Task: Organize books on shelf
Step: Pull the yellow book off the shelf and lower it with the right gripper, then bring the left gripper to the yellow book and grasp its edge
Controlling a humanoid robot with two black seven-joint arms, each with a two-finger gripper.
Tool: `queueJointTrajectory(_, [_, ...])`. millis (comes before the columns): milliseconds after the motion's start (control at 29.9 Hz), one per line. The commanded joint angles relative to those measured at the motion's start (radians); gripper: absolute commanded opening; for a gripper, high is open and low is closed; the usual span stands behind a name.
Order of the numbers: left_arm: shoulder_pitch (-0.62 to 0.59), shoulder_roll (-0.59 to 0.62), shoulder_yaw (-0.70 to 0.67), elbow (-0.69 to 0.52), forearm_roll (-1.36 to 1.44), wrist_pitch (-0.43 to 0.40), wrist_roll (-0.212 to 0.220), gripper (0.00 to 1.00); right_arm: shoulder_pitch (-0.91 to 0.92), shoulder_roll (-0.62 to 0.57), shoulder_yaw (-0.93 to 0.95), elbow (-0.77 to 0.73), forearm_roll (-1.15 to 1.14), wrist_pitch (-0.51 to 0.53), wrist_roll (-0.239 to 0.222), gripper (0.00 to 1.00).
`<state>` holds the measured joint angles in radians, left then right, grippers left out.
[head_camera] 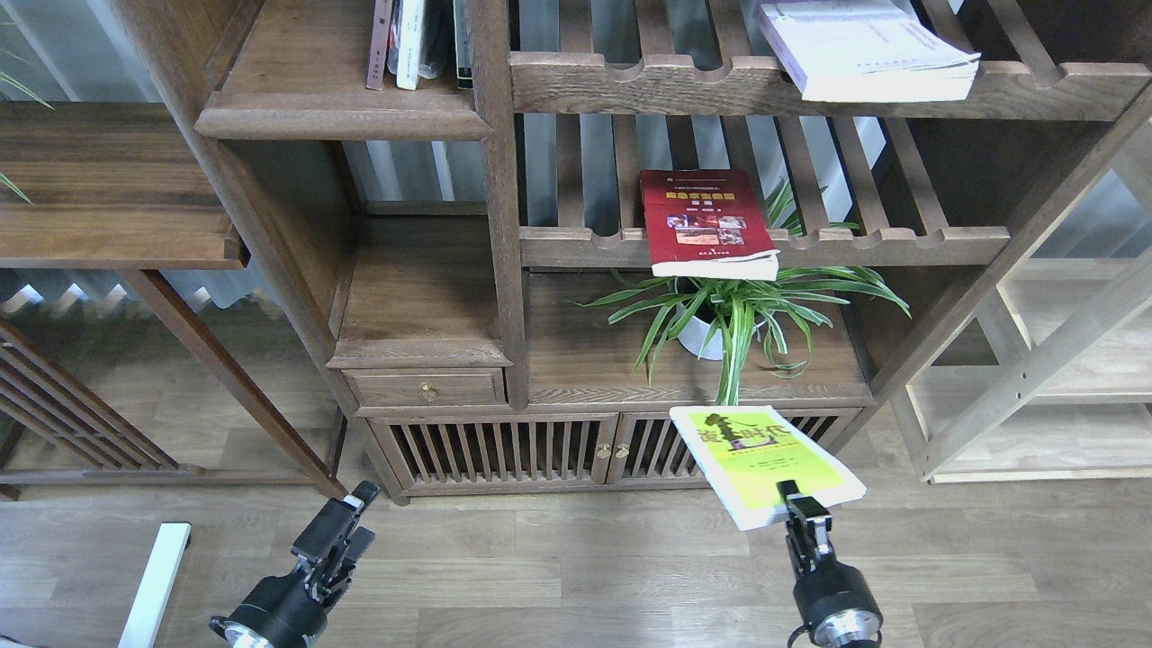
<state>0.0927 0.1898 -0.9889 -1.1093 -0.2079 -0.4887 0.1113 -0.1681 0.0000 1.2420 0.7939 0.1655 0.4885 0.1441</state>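
My right gripper [796, 500] is shut on the near edge of the yellow-green book [760, 459] and holds it tilted, low in front of the cabinet doors. The dark red book [706, 220] lies flat on the middle slatted shelf, overhanging its front rail. The pale lavender-white book [864, 49] lies flat on the upper slatted shelf at the right. The solid dark-brown shelf [342, 121] with a rounded front edge is at the upper left. My left gripper [349, 524] is open and empty, low at the left above the floor.
Thin upright books [414, 40] stand at the right end of the solid shelf. A potted spider plant [733, 315] stands on the cabinet top under the red book. A small drawer [427, 389] and slatted doors [504, 450] are below. A pale wood rack [1044, 378] stands at the right.
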Motion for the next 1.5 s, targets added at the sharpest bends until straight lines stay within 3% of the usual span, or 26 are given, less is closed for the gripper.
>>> queueJointTrajectory(0, [-0.005, 0.019, 0.013, -0.003, -0.014, 0.000, -0.004, 0.99, -0.005, 0.000, -0.044, 0.011, -0.006, 0.000, -0.003, 0.02])
queueJointTrajectory(635, [-0.033, 0.046, 0.047, -0.050, -0.160, 0.000, 0.001, 0.98, 0.018, 0.000, -0.245, 0.169, -0.027, 0.000, -0.009, 0.03])
queueJointTrajectory(1170, [-0.102, 0.155, 0.237, -0.109, -0.304, 0.000, -0.002, 0.98, 0.027, 0.000, -0.415, 0.254, -0.058, 0.000, -0.021, 0.03])
queueJointTrajectory(1471, [-0.131, 0.154, 0.271, -0.110, -0.320, 0.000, -0.002, 0.98, 0.039, 0.000, -0.458, 0.271, -0.078, 0.000, -0.021, 0.03])
